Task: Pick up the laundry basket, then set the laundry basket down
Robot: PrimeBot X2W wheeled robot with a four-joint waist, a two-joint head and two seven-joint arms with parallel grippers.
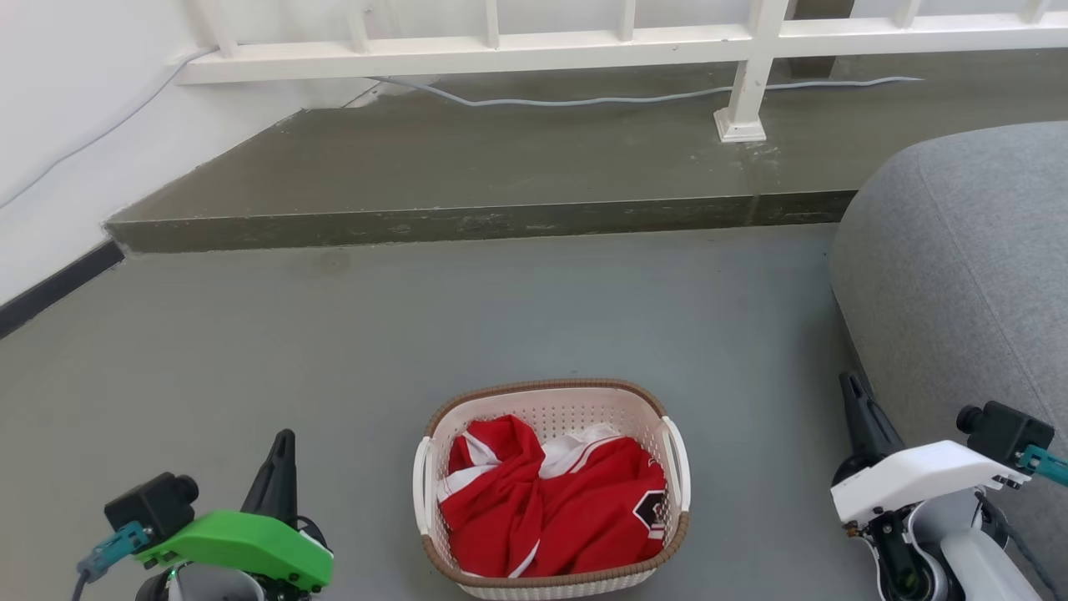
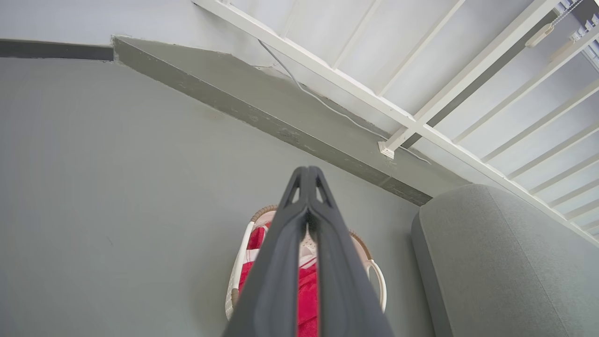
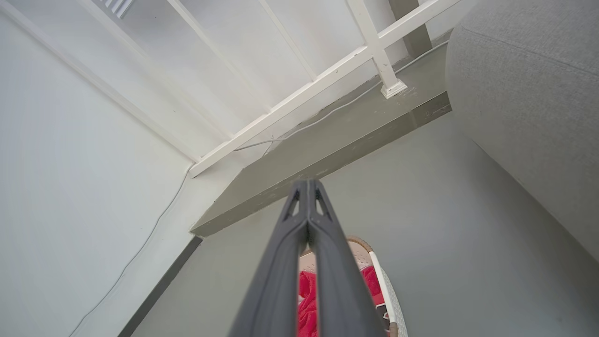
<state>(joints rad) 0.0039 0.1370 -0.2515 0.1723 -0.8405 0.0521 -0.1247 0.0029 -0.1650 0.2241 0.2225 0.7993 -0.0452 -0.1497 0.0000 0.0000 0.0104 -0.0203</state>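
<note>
basket: laundry basket sat upright on the grey floor, low-centre in head view, between both grippers, touched by neither.
build: cream perforated walls, brown woven-look rim + base band, white L handle and R handle on the sides.
contents: red garment w/ white trim lay crumpled inside and covered most of the bottom; dark patch on it near the R handle.
L gripper: green wrist shell, left of basket, clear of it. Fingers were pressed together, tips met, nothing held. L wrist view had them running across the basket.
R gripper: white wrist shell, right of basket and farther off than the L one, just beside the grey cushion. Fingers together, empty. Basket corner showed by the fingers in R wrist view.
cushion: big, rounded, grey fabric, right of basket, apart from it.
beyond basket: bare floor, then a raised concrete step.
on step: white railing w/ its post foot on it; pale cable ran along it.
left side: white wall w/ dark skirting at floor level.
</note>
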